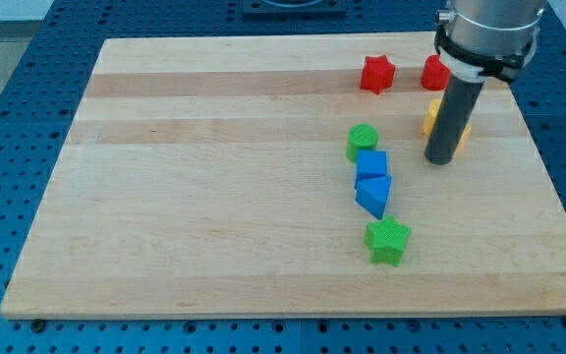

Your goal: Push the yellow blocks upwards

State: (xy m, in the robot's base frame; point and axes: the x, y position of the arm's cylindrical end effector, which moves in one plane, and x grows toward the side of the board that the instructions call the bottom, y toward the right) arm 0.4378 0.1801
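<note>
My tip (pixel 441 158) rests on the board at the view's right. A yellow block (pixel 430 118), shape unclear, sits right behind the rod and is largely hidden by it; a sliver of yellow also shows on the rod's right side. The tip is just below this block, touching or nearly touching it. A second yellow block is partly visible on the rod's right side. A red star block (pixel 377 74) lies up-left of the tip. A second red block (pixel 433 73) lies above the yellow blocks, partly hidden by the arm.
A column of blocks stands left of the tip: a green cylinder (pixel 363 141), a blue cube (pixel 371 164), a blue triangular block (pixel 373 194) and a green star (pixel 388 241). The wooden board (pixel 214 197) ends close to the right of the tip.
</note>
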